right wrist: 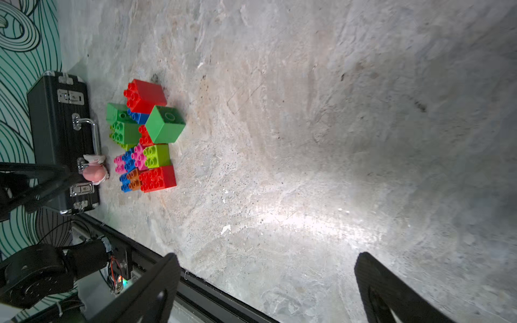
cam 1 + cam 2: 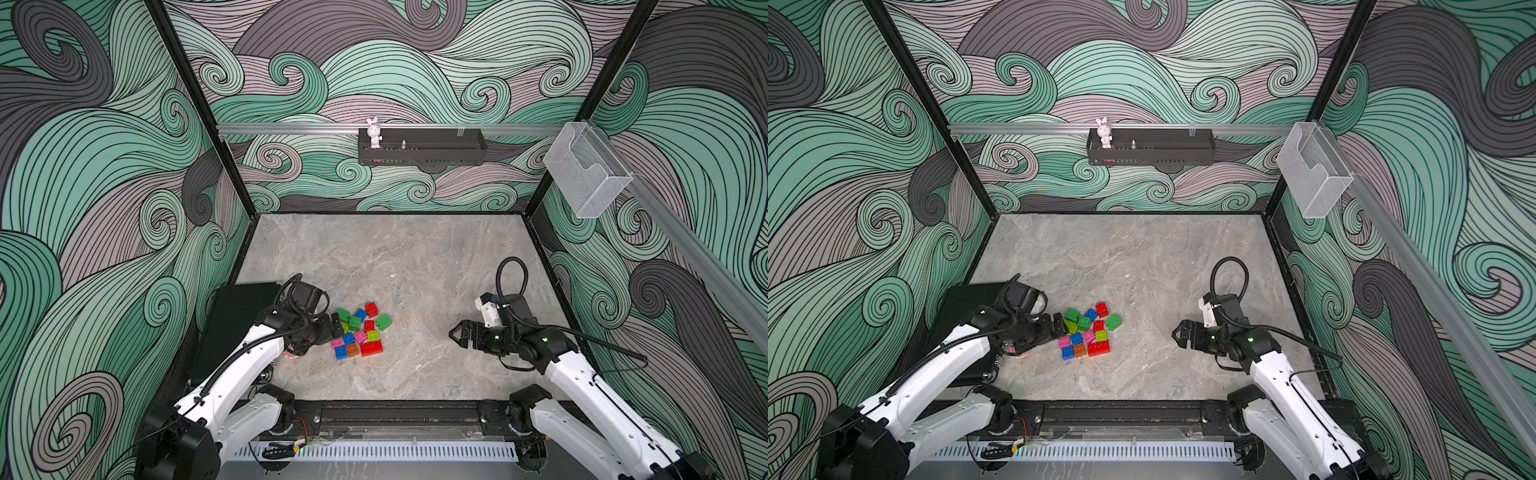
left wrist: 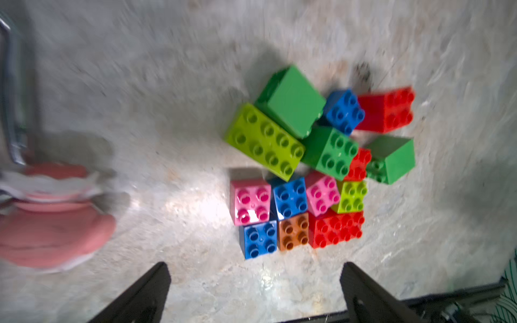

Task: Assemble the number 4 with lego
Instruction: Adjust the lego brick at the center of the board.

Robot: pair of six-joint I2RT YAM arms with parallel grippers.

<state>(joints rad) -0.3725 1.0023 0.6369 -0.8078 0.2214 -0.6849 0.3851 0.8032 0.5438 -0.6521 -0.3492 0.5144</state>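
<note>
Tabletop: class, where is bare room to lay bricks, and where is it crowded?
Bare tabletop runs between the lego pile and the right gripper, and from the pile back to the rear wall. Crowded: left gripper, black case and figurine hem the pile's left side.

Mounted high over the near edge, twice, side by side, looking down across the whole surface (image 2: 415, 257). Close above the lego (image 3: 291, 198) from the left wrist; farther off and low from the right wrist, sharing that same pile.

The lego (image 2: 360, 331) lies loose in one tight multicolored cluster (several bricks tipped sideways).
</note>
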